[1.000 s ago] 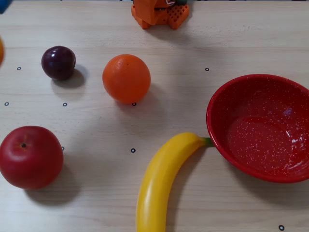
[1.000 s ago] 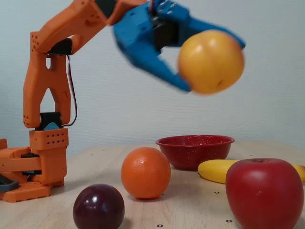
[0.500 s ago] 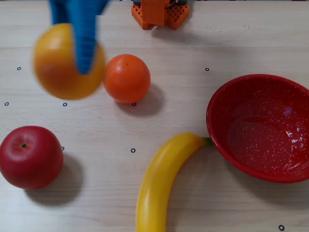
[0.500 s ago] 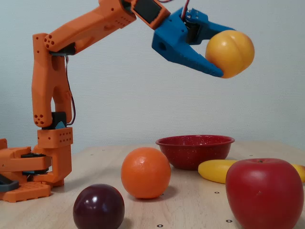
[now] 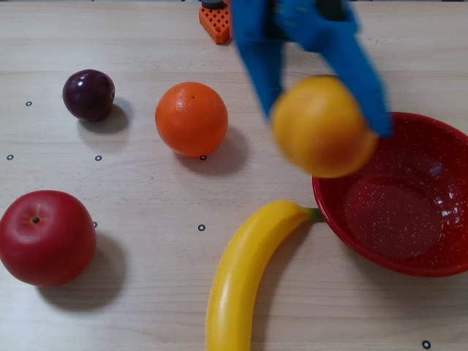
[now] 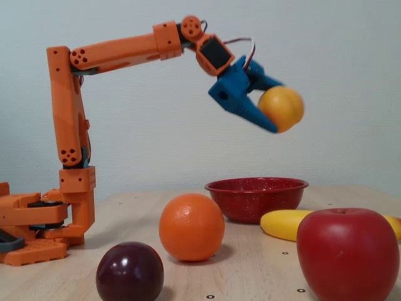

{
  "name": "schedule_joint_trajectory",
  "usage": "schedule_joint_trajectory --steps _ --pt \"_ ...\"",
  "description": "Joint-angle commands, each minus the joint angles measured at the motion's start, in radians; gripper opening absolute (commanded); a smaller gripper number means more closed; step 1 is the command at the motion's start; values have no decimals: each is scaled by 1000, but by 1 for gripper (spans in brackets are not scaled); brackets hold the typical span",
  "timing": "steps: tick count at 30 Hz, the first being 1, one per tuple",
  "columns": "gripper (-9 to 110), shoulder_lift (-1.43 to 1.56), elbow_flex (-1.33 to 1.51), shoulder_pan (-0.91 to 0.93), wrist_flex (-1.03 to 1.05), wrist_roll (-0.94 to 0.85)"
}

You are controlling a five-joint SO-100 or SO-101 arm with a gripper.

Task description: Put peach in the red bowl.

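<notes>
My blue gripper (image 5: 327, 117) (image 6: 276, 113) is shut on the peach (image 5: 323, 126) (image 6: 281, 108), a smooth yellow-orange ball held high in the air. In the view from above the peach hangs over the left rim of the red bowl (image 5: 439, 268). Seen from the side, the glossy red bowl (image 6: 257, 199) stands on the table well below the peach. The orange arm reaches out from its base at the table's far edge.
On the table lie an orange (image 5: 191, 118) (image 6: 192, 227), a dark plum (image 5: 88, 94) (image 6: 130, 273), a red apple (image 5: 46, 237) (image 6: 348, 253) and a banana (image 5: 241, 274) (image 6: 285, 224) whose tip touches the bowl. The arm's base (image 6: 37, 229) stands at left.
The gripper has swung with the peach from above the plum and orange over to the bowl's left rim, and it has stayed about as high.
</notes>
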Motion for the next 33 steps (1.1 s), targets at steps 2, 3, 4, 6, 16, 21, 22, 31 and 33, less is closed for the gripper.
schedule_joint_trajectory --steps 2,3,4,6,16,21,22,31,33 --pt "0 201 -31 -69 -40 28" --pt "0 201 -21 -86 -41 29" --pt "0 201 -15 -101 -40 34" --pt "0 199 2 -127 -40 41" --pt "0 123 38 -235 -40 89" --pt "0 52 32 -285 -37 103" --pt "0 32 26 -293 -35 104" --pt "0 -212 -132 -342 25 109" --pt "0 -270 -173 -339 28 104"
